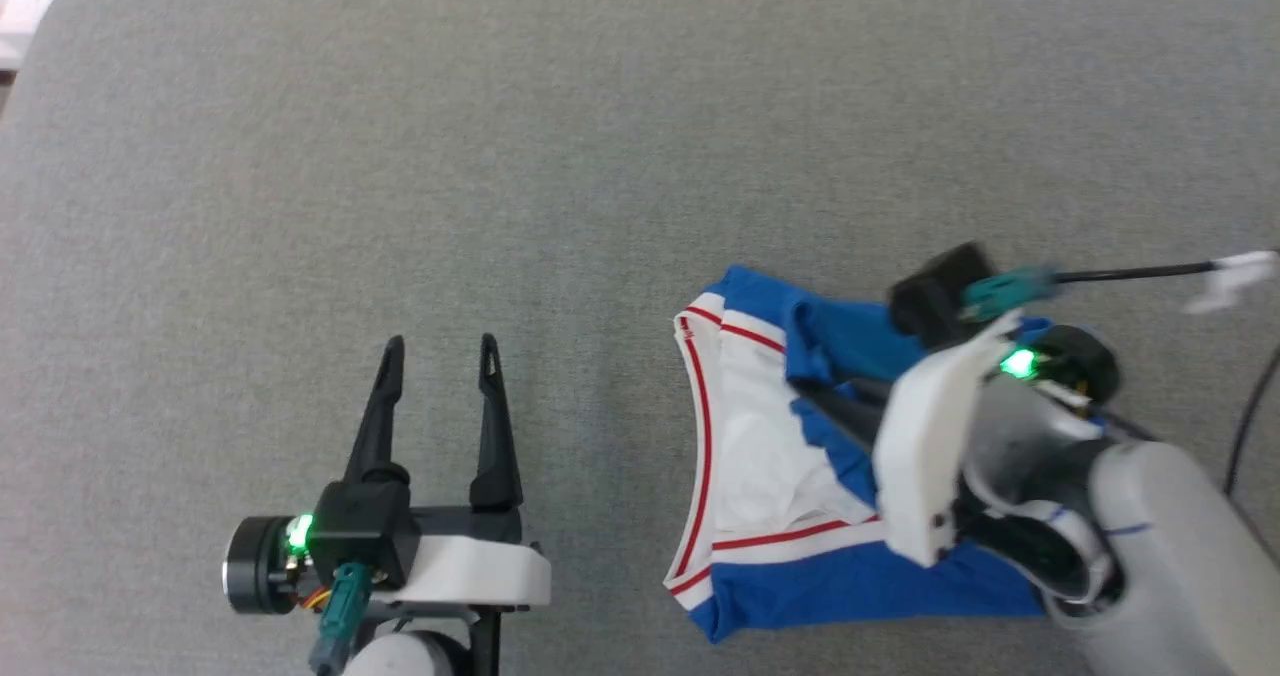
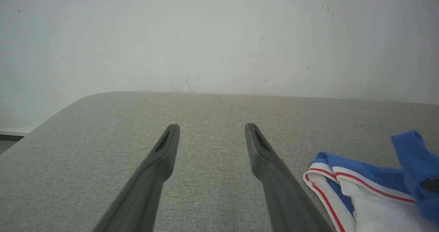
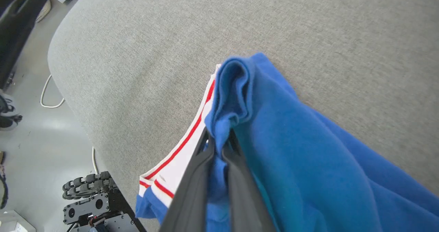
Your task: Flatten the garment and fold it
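Note:
The garment (image 1: 770,456), royal blue with white panels and thin red stripes, lies bunched at the right of the grey table. My right gripper (image 1: 805,386) reaches over it from the right, shut on a fold of its blue cloth. In the right wrist view the fingers (image 3: 236,177) pinch a raised blue fold of the garment (image 3: 291,149), which drapes off to the right. My left gripper (image 1: 440,351) rests at the lower left, open and empty, well left of the garment. From the left wrist view, my left gripper (image 2: 212,129) points at bare table, with the garment (image 2: 370,187) at the lower right.
The grey fabric table (image 1: 500,156) stretches wide to the left and back. A pale wall (image 2: 219,36) rises behind it. Beyond the table's rounded edge lies the floor, with a white cable (image 3: 46,94) and the robot's wheeled base (image 3: 92,204). A black cable (image 1: 1130,274) trails off right.

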